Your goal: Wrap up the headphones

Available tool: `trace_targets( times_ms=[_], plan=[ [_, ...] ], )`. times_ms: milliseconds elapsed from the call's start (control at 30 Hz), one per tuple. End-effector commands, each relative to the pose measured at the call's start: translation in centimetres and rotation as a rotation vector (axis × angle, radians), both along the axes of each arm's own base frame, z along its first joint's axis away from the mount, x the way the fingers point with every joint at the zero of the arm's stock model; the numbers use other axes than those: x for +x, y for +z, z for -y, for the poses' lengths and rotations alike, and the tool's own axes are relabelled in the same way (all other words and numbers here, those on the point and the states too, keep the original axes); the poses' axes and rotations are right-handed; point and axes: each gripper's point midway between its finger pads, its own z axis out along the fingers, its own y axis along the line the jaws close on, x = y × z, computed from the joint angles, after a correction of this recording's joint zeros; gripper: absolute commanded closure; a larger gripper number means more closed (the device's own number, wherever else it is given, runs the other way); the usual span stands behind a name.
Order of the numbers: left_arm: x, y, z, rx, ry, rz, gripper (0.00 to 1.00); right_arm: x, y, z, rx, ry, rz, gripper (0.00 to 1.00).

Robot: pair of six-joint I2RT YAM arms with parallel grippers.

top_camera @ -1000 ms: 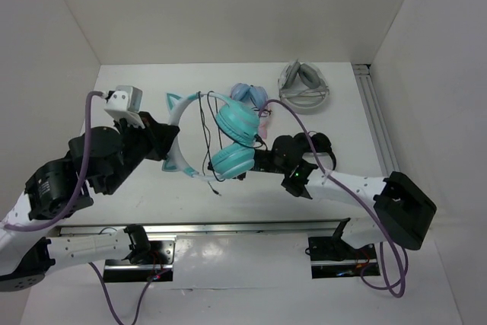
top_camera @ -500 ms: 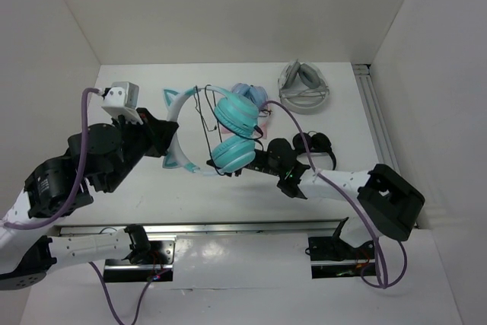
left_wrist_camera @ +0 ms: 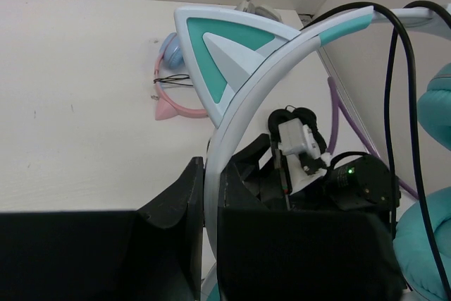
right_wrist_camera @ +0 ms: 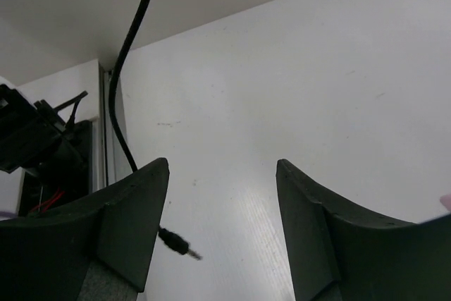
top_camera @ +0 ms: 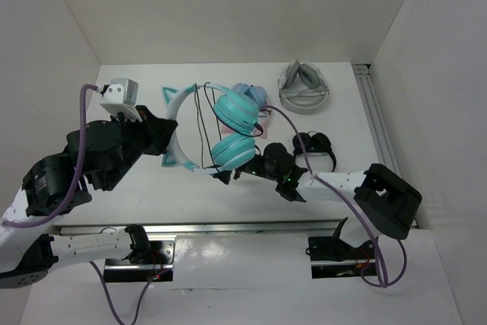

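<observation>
The left claw is clamped shut on the pale headband of the headphones, left of centre in the top view. In its wrist view the band runs up from between the fingers to a cat ear at upper centre. The two teal cups sit one above the other at mid-frame. The black cable is looped across the band, between the band's curve and the cups.

The right claw sits just below the lower cup with its jaws wide apart, holding nothing. In its wrist view the cable drops down the left side, and its plug dangles just inside the left finger.

On the table behind lie pink headphones, grey headphones at upper right, and black headphones right of centre.
</observation>
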Motion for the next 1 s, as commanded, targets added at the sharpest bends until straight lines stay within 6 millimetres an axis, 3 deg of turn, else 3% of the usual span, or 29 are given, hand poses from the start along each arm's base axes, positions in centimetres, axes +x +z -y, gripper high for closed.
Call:
trace_targets(
  times_ms=[0, 100, 267, 400, 533, 700, 867, 967],
  plan=[
    [-0.2, 4.2, 0.1, -0.195, 0.005, 0.063, 1.00, -0.8, 1.6, -1.6, 0.050, 0.071, 0.023, 0.30],
    [-0.2, 4.2, 0.2, -0.196, -0.004, 0.061, 1.00, -0.7, 1.7, -1.6, 0.073, 0.063, 0.014, 0.29],
    [-0.5, 4.4, 0.1, -0.205, -0.013, 0.065, 1.00, -1.5, 3.4, -1.3, 0.138, 0.125, 0.021, 0.30],
    [-0.8, 4.6, 0.1, -0.214, -0.032, 0.067, 1.00, 0.3, 4.2, 0.7, 0.176, -0.056, 0.043, 0.30],
    [-0.8, 4.6, 0.1, -0.214, -0.032, 0.067, 1.00, -0.1, 5.6, 0.4, 0.185, -0.008, 0.063, 0.30],
    [-1.0, 4.8, 0.4, -0.223, -0.050, 0.069, 1.00, 1.3, 4.2, 0.3, 0.115, -0.067, 0.073, 0.30],
    [-0.7, 4.7, 0.8, -0.206, -0.051, 0.067, 1.00, 2.5, 4.7, 1.2, 0.122, -0.183, 0.111, 0.30],
    [-0.6, 4.7, 0.7, -0.206, -0.042, 0.069, 1.00, 2.3, 4.3, 1.6, 0.104, -0.219, 0.120, 0.29]
  ],
)
